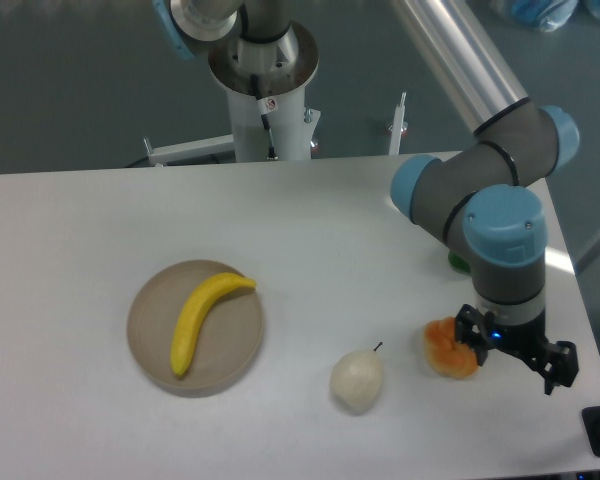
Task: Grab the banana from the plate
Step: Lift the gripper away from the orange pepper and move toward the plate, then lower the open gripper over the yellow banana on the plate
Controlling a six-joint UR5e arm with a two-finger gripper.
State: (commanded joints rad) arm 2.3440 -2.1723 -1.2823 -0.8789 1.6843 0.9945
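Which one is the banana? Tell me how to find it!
Look at the white table, then the round tan plate on its left side. The banana lies on that plate: long, curved, bright yellow, unlike the pale round pear and lumpy orange bread roll.

No readable text, label, brand, number or sign shows on anything here.

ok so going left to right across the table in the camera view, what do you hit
flat round tan plate → smooth yellow curved banana lying on it → pale whitish pear → lumpy orange bread roll → black end effector
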